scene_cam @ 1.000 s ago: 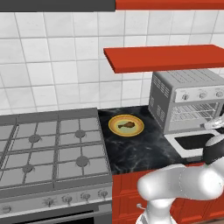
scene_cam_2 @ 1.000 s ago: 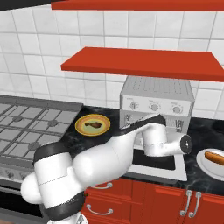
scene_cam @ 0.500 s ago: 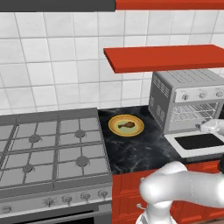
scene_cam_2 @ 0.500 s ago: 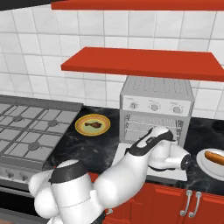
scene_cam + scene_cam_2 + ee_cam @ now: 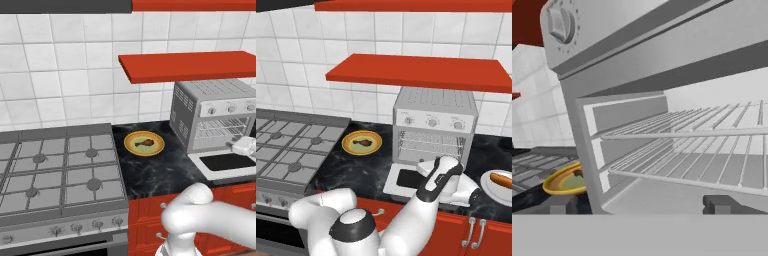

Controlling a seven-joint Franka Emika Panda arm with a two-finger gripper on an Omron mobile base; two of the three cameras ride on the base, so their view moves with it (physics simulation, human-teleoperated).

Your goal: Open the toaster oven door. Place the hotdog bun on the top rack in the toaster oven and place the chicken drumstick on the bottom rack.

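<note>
Jaws (image 5: 642, 204) apart, nothing between them; the two dark fingertips (image 5: 722, 204) sit at the bottom of the hand view, level with the oven mouth. Gripper hangs over the toaster oven door (image 5: 413, 181), which is folded down flat, black glass up, along the front edge of the worktop (image 5: 150, 172).

Straight ahead of the jaws: the open cavity of the toaster oven (image 5: 435, 122). Bottom rack (image 5: 712, 172) sits just above and beyond the fingertips, top rack (image 5: 702, 131) one level higher. Both wire racks bare. One knob (image 5: 561, 24) visible at upper left of the hand view.

Chicken drumstick (image 5: 144, 143) is not near the jaws: it lies on the yellow plate (image 5: 131, 149) mid-worktop, between the gas hob (image 5: 55, 172) and the oven's vented side, well apart from the gripper. In the hand view the plate's rim shows low at left, outside the oven frame.

Hotdog bun (image 5: 502, 179) sits on a white plate (image 5: 487, 186) at the worktop's right end, past the open door, on the other side of the arm from the drumstick.

Behind: red shelf (image 5: 421, 72) above the oven, white tiled wall (image 5: 65, 75).
</note>
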